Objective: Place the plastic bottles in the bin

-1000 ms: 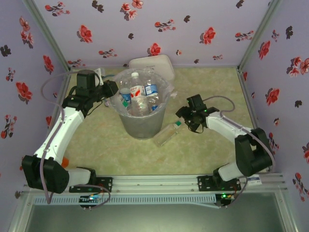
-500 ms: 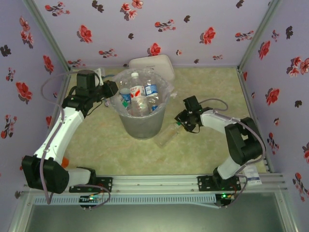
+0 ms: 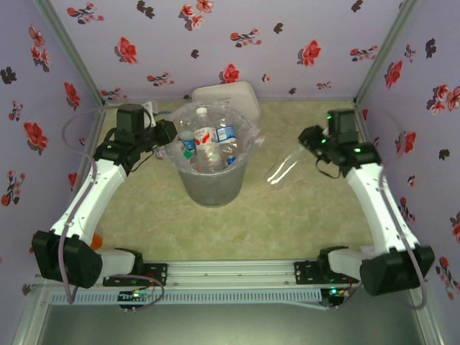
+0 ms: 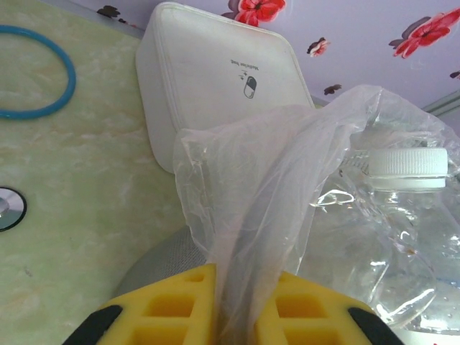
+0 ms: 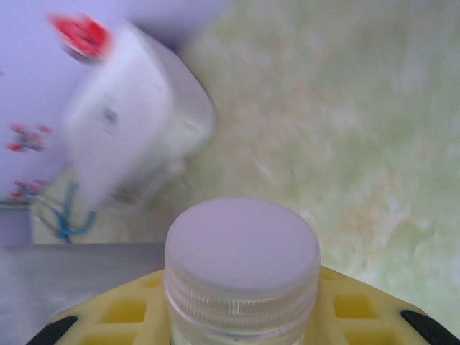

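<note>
Plainly, with the right gripper (image 3: 305,148) pinching a clear bottle (image 3: 282,169) by its neck in the frame's right-centre, well apart from the bin (image 3: 212,188) whose liner (image 4: 244,201) the left gripper (image 4: 243,302) pinches, the dangling bottle could slip and land short.

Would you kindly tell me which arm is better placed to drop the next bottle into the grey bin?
Right. The right claw holds a clear plastic bottle by its capped neck, beside the grey round bin. The left claw is busy pinching the bin's clear bag liner.
</note>
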You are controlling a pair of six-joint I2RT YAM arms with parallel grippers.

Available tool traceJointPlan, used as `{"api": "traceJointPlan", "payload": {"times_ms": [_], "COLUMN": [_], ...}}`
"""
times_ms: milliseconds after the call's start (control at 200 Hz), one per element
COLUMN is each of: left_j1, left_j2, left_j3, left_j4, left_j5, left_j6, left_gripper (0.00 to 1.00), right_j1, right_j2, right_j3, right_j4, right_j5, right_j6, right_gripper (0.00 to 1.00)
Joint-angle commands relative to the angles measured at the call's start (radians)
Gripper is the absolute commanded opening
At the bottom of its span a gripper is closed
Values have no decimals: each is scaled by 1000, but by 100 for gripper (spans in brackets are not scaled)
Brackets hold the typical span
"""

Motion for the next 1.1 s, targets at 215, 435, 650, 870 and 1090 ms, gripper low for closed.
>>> {"api": "traceJointPlan", "payload": {"times_ms": [215,435,650,870,1090], "left_j1": [-134,-231,-283,-285,-285], "left_j2": [128,195,207,208,214], "left_j3": [85,164,178,191,213], "left_j4": [50,96,150,148,158], "left_j5": [2,-9,-48,-65,-82], "left_j6": [-40,-60,-59,-56,-51], "left_gripper": [15,13,13,13,13], "right_j1": [109,414,535,553,553], "right_j2": [38,262,429,466,453], "right_j3": [475,691,806,716,533], "right_j4": [-39,-31,-165,-225,-196], "right_j5": [-14,33,99,57,58], "right_j6": [-254,-346,-414,-349,-257], "right_gripper": [12,13,14,16,22]}}
